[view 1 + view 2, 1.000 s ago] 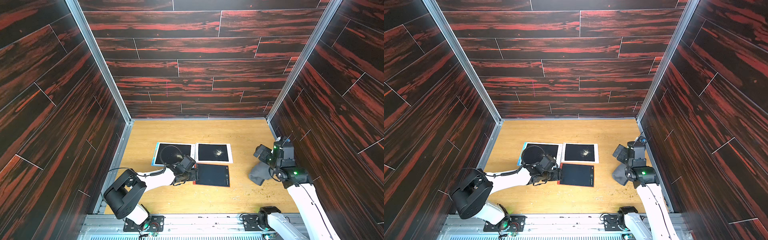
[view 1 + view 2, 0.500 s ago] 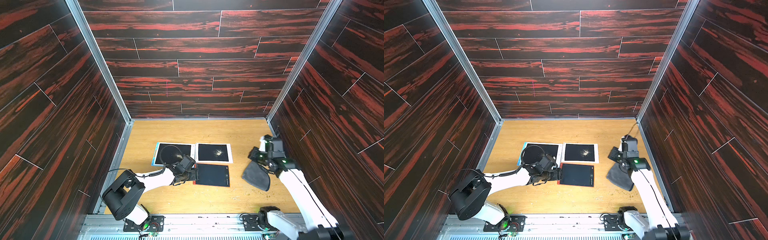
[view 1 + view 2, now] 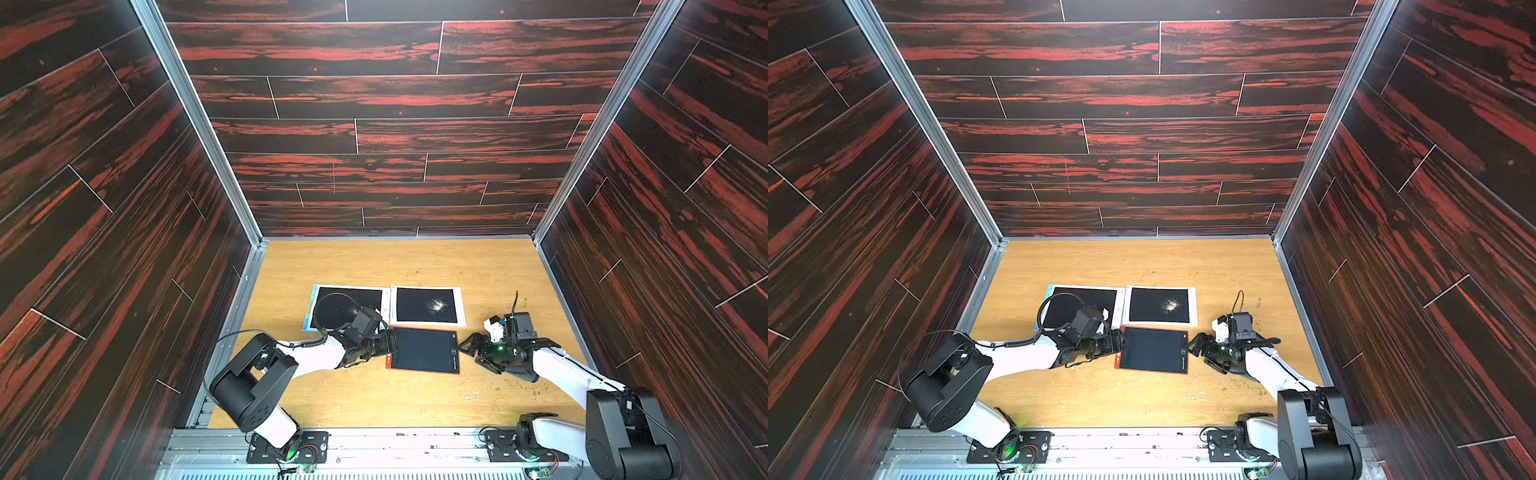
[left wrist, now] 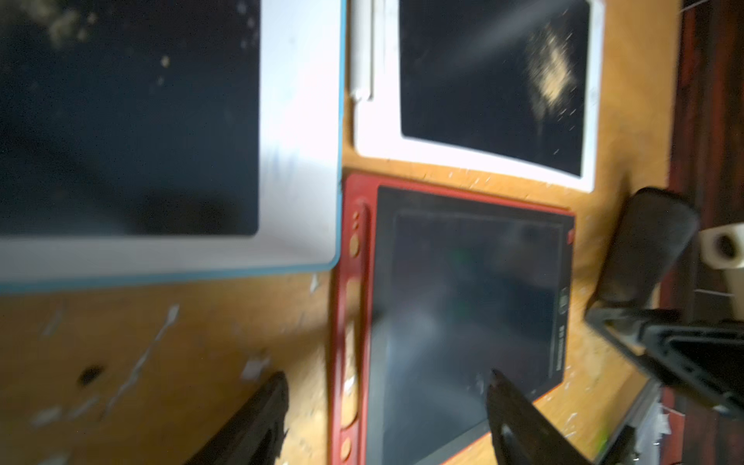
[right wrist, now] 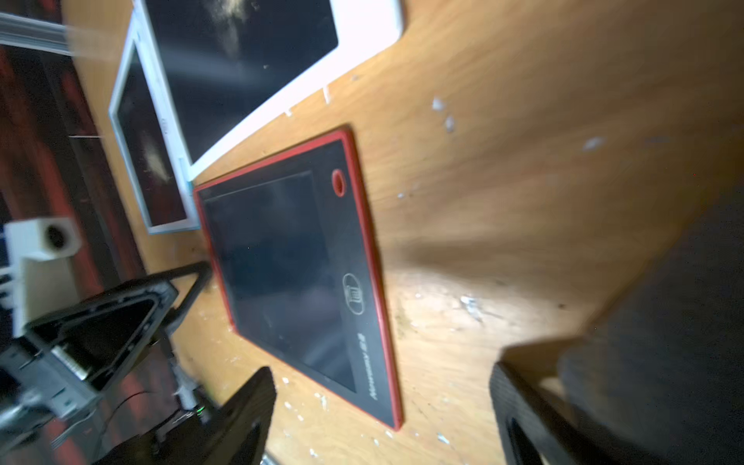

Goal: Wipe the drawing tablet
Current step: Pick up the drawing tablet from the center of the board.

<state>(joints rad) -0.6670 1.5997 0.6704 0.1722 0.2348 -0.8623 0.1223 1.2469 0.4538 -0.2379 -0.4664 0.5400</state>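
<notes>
The red-framed black drawing tablet point(image 3: 424, 349) lies flat on the pale wooden table point(image 3: 374, 399) in both top views, just in front of a white-framed tablet point(image 3: 428, 305) dusted with crumbs. The left gripper point(image 3: 390, 347) sits at one end and the right gripper point(image 3: 471, 351) just beside the other, probably one to steady it and one to wipe.

From the left wrist, the left fingers point(image 4: 261, 418) stand wide, straddling the red border and pinching nothing.

From the right wrist, the right fingers point(image 5: 249, 414) are wide too. A dark grey cloth point(image 5: 664, 322) lies on the table by one of them, apparently unpinched, so a fresh grasp seems needed.
</notes>
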